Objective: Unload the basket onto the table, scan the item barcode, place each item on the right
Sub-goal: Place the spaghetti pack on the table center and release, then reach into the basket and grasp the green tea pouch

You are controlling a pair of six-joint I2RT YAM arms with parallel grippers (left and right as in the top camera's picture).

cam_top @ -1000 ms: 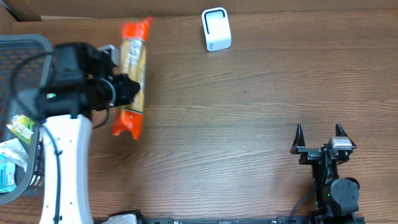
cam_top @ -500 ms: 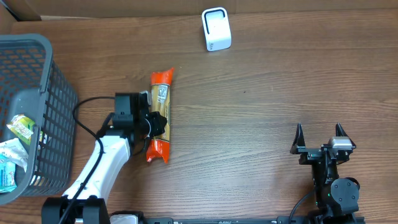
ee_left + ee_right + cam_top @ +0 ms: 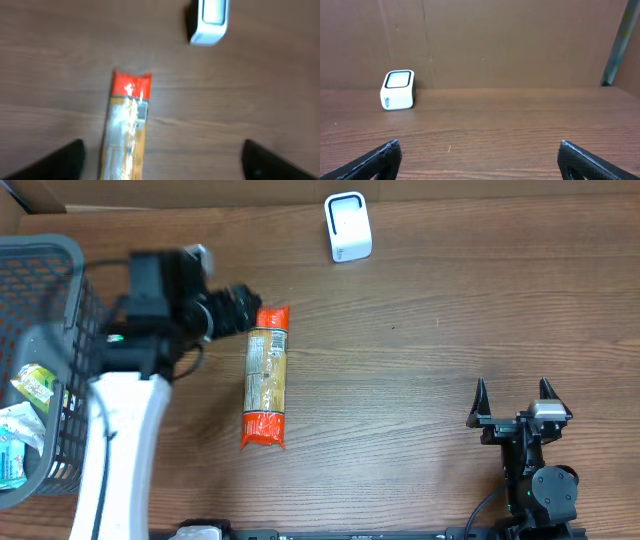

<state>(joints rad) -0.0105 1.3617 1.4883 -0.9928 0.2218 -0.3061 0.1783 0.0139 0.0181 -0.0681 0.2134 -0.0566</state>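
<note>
Left gripper stands with its fingers spread wide and nothing clamped between them, so we judge it empty. The pasta packet lies flat on the wooden table, running from far to near. Its far orange end is just beside the gripper. The barcode scanner stands well apart from it, at the far edge and off to the right.

As we read it, the step in hand is to leave the packet, just set down on the table, and move back to the basket. There is a pale printed panel near the far end, where a code may sit. The left wrist view is too blurred to tell. We then leave the pack lying on the table and reach into the basket.

Our left arm rises from the near left beside the grey basket. Its wrist is turned to the right, toward the packet's far end, and its camera looks down over the packet with the scanner at the top of its view. Our right gripper sits low at the near right, fingers apart and empty, pointing at the far edge.
</note>
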